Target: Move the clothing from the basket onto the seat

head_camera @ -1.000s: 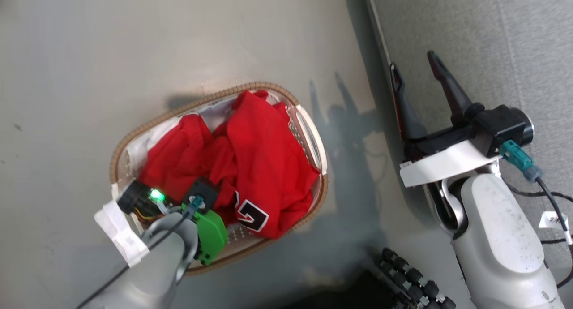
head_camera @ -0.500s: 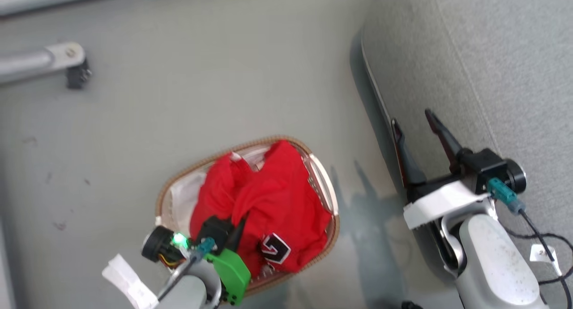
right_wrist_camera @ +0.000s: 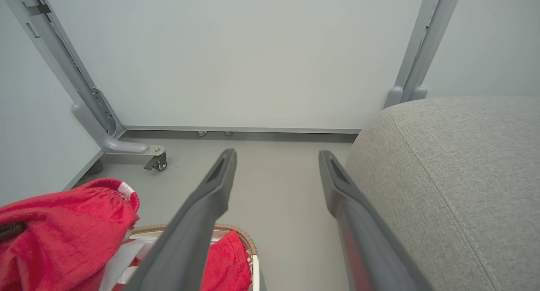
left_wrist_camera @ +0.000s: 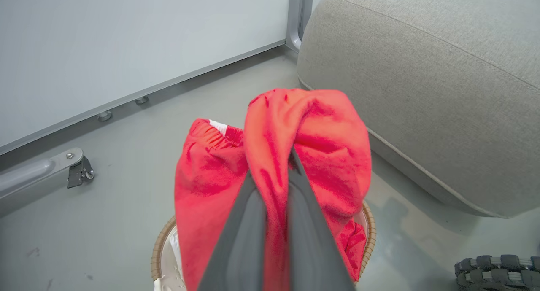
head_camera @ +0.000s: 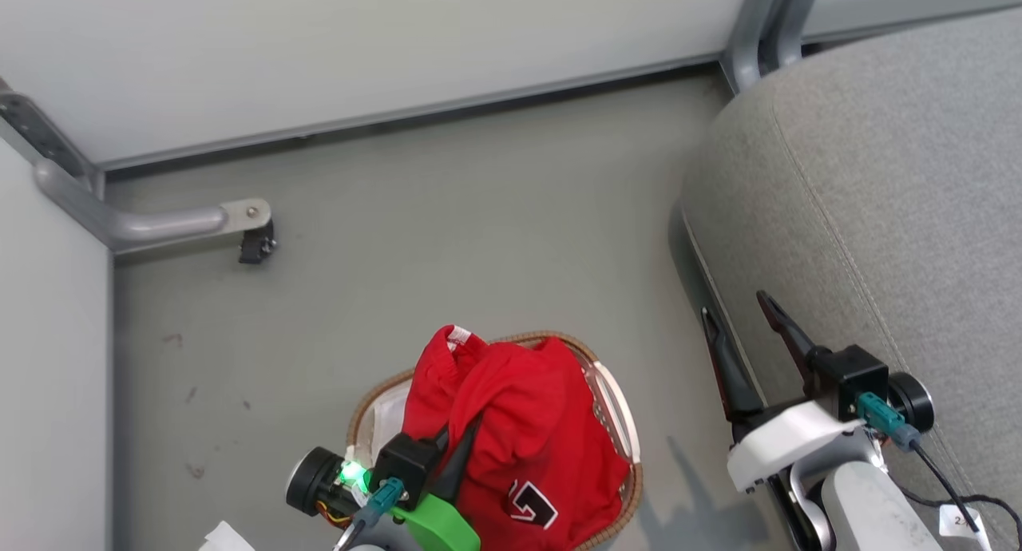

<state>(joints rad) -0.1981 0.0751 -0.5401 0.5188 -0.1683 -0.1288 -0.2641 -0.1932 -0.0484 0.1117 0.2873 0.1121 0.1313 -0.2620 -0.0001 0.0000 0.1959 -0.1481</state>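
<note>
My left gripper (left_wrist_camera: 272, 173) is pinched tight on the clothing (head_camera: 535, 423). The red cloth is bunched between my two dark fingers and draped over their tips, and its lower folds hang down into the basket (head_camera: 592, 349) directly beneath. On the near side of the heap, a black numeral edged in white (head_camera: 533, 503) shows on the fabric. On the far side, a gathered hem with white striped trim (head_camera: 459, 337) stands up above the brown woven rim. A strip of white liner (head_camera: 389, 414) shows inside the basket on my left side of the red pile. My right gripper (head_camera: 734, 305) is off to the right, well apart from the basket. Its fingers are spread wide with nothing between them, and they point along the lower edge of the seat (head_camera: 878, 216). The seat is a big rounded grey cushion with a stitched seam. It sits on the floor (head_camera: 479, 216) just beside the basket, with no clothing on it. Farther off, a grey metal leg with a small caster (head_camera: 255, 246) reaches out from the pale wall panels (head_camera: 399, 40).
</note>
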